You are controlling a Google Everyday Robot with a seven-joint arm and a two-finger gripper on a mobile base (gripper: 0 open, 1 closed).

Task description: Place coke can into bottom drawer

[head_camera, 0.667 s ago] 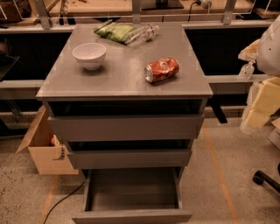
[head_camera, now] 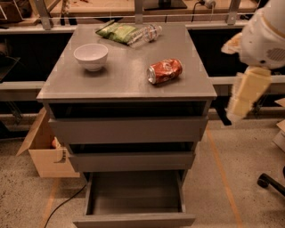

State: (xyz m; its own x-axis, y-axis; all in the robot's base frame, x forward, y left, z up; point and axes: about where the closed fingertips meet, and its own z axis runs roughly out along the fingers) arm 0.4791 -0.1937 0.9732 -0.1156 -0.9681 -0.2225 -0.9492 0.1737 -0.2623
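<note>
The gripper is open; it hangs off the cabinet's right side, nearer than before; nothing else has moved; the bottom drawer stands pulled out, grey floor showing; the cardboard box sits left; the white bowl stands upright; the coke can lies on its side on the cabinet top.

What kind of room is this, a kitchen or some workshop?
Probably a lab or workshop: a grey drawer cabinet stands on a speckled floor, a workbench runs behind it, and a cardboard box sits alongside. The robot's end effector hangs right of the cabinet, away from the coke can.
</note>
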